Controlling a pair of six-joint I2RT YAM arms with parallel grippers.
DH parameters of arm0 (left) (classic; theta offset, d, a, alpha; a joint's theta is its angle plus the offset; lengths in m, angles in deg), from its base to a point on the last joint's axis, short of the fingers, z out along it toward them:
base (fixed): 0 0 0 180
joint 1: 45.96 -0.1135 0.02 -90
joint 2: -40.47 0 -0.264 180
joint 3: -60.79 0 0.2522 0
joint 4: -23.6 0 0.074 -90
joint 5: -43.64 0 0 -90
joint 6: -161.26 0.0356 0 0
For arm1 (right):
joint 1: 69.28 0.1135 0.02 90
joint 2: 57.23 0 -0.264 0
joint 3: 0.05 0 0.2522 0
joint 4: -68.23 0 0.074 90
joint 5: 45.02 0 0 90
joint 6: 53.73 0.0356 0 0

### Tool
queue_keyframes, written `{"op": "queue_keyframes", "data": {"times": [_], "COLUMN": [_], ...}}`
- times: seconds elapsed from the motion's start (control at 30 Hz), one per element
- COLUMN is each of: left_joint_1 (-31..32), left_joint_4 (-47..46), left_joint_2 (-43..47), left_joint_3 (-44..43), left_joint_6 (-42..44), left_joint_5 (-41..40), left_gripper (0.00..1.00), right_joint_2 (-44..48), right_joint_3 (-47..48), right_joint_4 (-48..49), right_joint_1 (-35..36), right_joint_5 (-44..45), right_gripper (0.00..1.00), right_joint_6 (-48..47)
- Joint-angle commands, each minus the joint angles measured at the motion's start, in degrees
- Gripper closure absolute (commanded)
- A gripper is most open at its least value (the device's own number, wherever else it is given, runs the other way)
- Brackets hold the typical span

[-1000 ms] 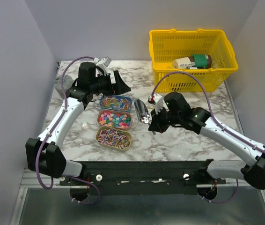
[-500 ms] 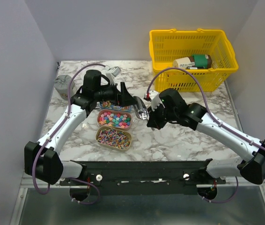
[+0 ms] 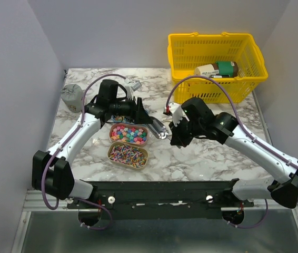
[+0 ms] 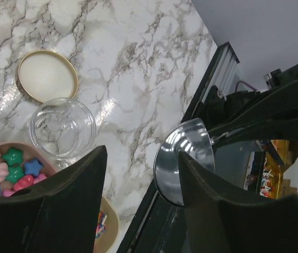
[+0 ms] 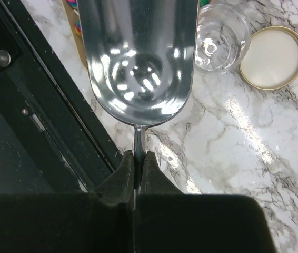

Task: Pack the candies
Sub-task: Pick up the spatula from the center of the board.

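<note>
Right hand (image 5: 137, 158) pinches the scoop (image 5: 138, 58) by its handle, candies (image 3: 129, 134) just to its left.

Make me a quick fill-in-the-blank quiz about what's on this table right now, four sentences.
1. The right gripper is shut on the scoop's ____.
2. The scoop's bowl is ____.
3. The jar stands open, its ____ lying beside it.
4. The basket is ____ in colour.
Missing words: handle; empty; lid; yellow.
</note>
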Motion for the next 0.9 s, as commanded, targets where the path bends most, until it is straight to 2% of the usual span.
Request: {"op": "queue_keyframes", "data": {"times": [0.0,0.03,0.13,0.3,0.43,0.53,0.67,0.87], "left_joint_1": [0.1,0.1,0.5,1.6,2.0,2.0,2.0,2.0], "left_joint_4": [5.7,5.8,5.6,6.4,6.5,3.9,-3.8,-12.1], "left_joint_2": [-1.7,-1.8,-1.6,-1.2,-1.1,-1.0,0.9,1.0], "left_joint_3": [-1.5,-1.3,-0.7,-0.1,0.5,0.0,-0.1,-0.2], "left_joint_6": [6.0,6.2,6.5,7.3,4.4,-0.5,-12.8,-22.8], "left_joint_5": [5.2,6.3,9.6,13.0,13.5,12.8,13.3,14.8], "left_gripper": [0.44,0.53,0.67,0.76,1.00,1.00,1.00,1.00], "right_joint_2": [3.4,3.4,3.5,3.2,2.5,2.7,4.8,9.2], "right_joint_3": [3.4,3.5,4.2,4.9,4.8,3.6,-0.3,-6.9], "right_joint_4": [-1.1,-1.3,-1.1,-0.5,0.1,1.1,3.5,8.2], "right_joint_1": [0.5,0.6,0.5,0.5,0.5,0.6,0.6,0.6], "right_joint_5": [-4.9,-4.8,-4.7,-4.1,-2.0,-0.7,0.4,1.8], "right_gripper": [1.00,0.99,0.99,0.99,0.99,0.99,0.99,0.86], "right_joint_6": [-4.5,-4.9,-5.9,-6.2,-5.4,-4.6,-4.3,-3.6]}}
